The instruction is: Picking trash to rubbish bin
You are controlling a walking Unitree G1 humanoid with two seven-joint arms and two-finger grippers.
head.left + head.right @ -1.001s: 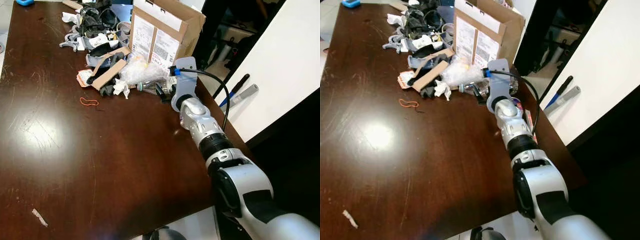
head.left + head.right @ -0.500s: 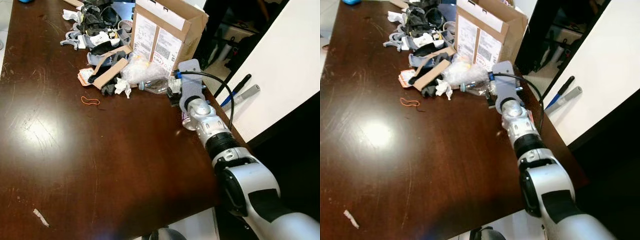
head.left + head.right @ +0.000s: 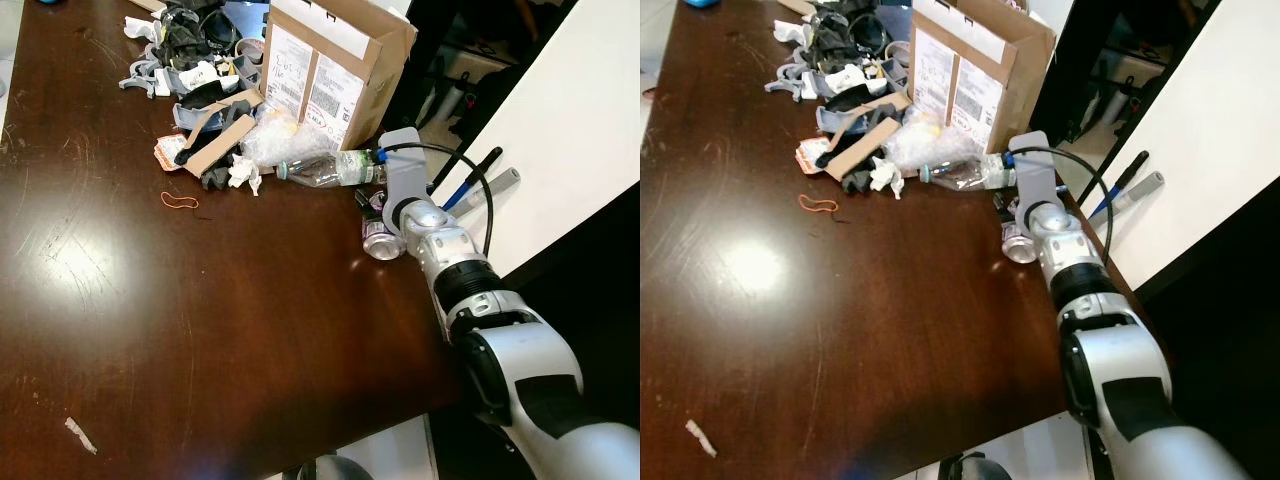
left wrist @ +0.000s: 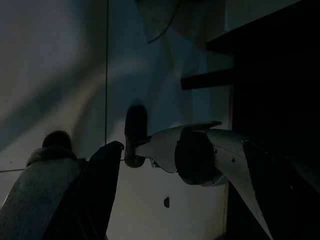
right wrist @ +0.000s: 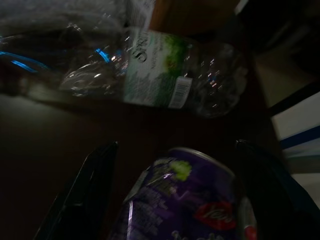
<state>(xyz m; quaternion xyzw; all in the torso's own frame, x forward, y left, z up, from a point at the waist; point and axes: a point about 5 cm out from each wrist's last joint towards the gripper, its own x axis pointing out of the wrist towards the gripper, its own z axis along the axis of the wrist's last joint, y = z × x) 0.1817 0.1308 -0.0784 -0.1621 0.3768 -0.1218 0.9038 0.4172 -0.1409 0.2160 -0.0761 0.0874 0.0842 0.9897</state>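
A purple drink can [image 3: 383, 243] lies on its side near the right edge of the dark wooden table [image 3: 200, 320]. My right gripper [image 3: 370, 208] is open and straddles it; in the right wrist view the can [image 5: 185, 200] sits between the two black fingers [image 5: 85, 195]. Just beyond the fingertips lies a crushed clear plastic bottle [image 3: 330, 168] with a green label [image 5: 155, 65]. My left arm hangs idle over a dim tiled floor [image 4: 50, 75].
An open cardboard box [image 3: 330, 60] stands behind the bottle. A heap of wrappers, cardboard and grey parts [image 3: 200, 90] fills the far middle. A red rubber band [image 3: 178, 201] and a paper scrap [image 3: 80, 435] lie apart. A white panel [image 3: 560, 130] stands past the right edge.
My right arm has swung toward the table's right edge, uncovering the bottle and the can. The gripper now sits around the can.
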